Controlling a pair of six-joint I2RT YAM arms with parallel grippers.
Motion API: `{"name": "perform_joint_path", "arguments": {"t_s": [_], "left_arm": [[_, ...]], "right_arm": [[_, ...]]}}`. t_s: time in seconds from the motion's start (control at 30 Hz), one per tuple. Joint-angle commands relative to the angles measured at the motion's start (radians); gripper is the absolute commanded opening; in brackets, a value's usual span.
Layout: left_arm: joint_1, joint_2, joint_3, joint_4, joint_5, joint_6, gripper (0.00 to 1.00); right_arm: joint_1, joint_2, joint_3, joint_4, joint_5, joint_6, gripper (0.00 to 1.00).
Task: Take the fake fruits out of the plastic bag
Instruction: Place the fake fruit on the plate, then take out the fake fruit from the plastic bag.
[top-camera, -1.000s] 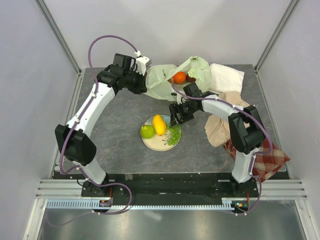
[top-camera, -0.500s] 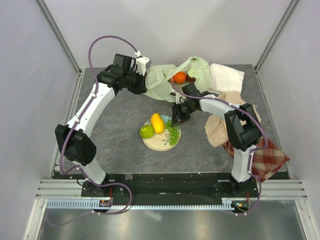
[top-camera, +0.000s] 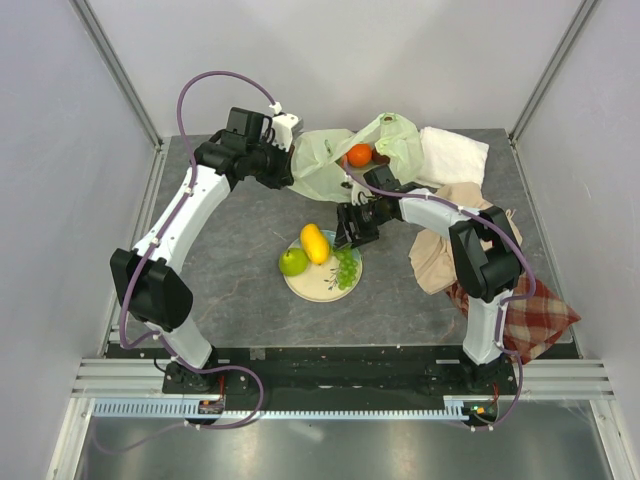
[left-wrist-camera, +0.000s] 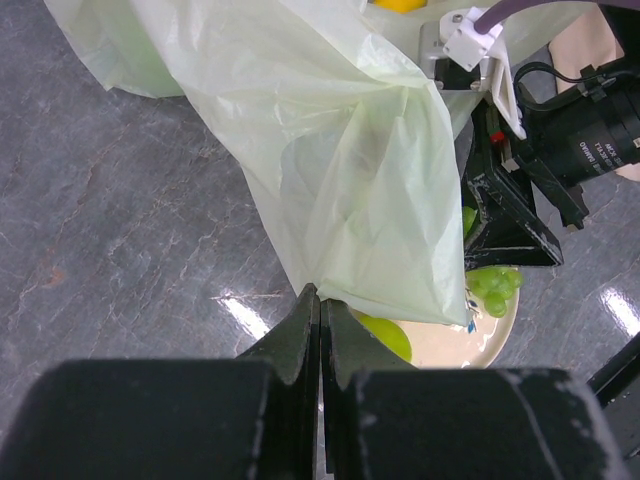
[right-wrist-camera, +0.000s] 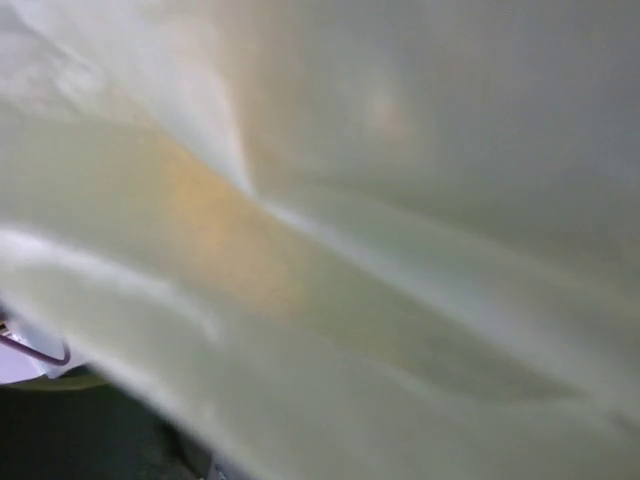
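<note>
I'm reading the left jaws as pressed together on a fold of the plastic bag (left-wrist-camera: 350, 170). They are pinching its edge, and in the left wrist view the film is spreading away from the pinch. The bag is lying at the far middle of the tabletop (top-camera: 225, 270), its mouth gaping toward the right arm. Inside the opening I'm seeing an orange (top-camera: 359, 154) and a dark fruit (top-camera: 381, 157), just beside each other.

3 fruits are already sitting on the plate (top-camera: 300, 287) nearer me. There is a green pear (top-camera: 293, 262), a yellow mango (top-camera: 315, 243) touching it, and green grapes (top-camera: 346, 267) on the plate's right side.

The right jaws are hanging over the plate's far edge, between the grapes and the bag. Their wrist camera is giving me only blurred pale-green film, but in the small top view they are apart.

I'm judging the unloading as partway done, with 3 fruits out and at least 2 in. I can't tell whether more are hiding deeper in the bag.

The next move is calling for the right arm to enter the bag's mouth with its jaws apart. It should settle over the orange and close on the fruit alone, not on the film. Meanwhile the left pinch should be holding the opening wide.
</note>
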Motion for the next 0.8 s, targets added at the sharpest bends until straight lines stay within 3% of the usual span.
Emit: {"name": "perform_joint_path", "arguments": {"t_s": [0.0,0.03,0.07,0.27,0.43,0.57,0.67,0.77], "left_arm": [[-0.009,0.012,0.046,0.018,0.013,0.025,0.02],[-0.009,0.012,0.049,0.018,0.013,0.024,0.01],[-0.009,0.014,0.047,0.018,0.014,0.022,0.02],[-0.009,0.006,0.023,0.019,0.034,0.005,0.02],[-0.009,-0.009,0.010,0.019,0.031,0.001,0.01],[-0.007,-0.018,0.007,0.013,0.003,0.014,0.02],[-0.007,-0.009,0.012,-0.008,-0.004,0.039,0.02],[-0.007,-0.008,0.009,-0.019,-0.007,0.051,0.02]], "right_arm": [[-0.017,-0.041,0.043,-0.024,-0.007,-0.040,0.75],[-0.022,-0.055,0.053,-0.057,-0.007,-0.056,0.82],[-0.026,-0.068,0.073,-0.085,-0.003,-0.076,0.98],[-0.048,-0.138,0.317,-0.360,0.011,-0.313,0.98],[-0.062,-0.180,0.423,-0.345,-0.044,-0.399,0.98],[-0.089,-0.091,0.521,-0.272,-0.079,-0.390,0.90],[-0.141,-0.017,0.599,-0.280,-0.195,-0.360,0.77],[-0.172,0.012,0.592,-0.250,-0.155,-0.357,0.69]]}}
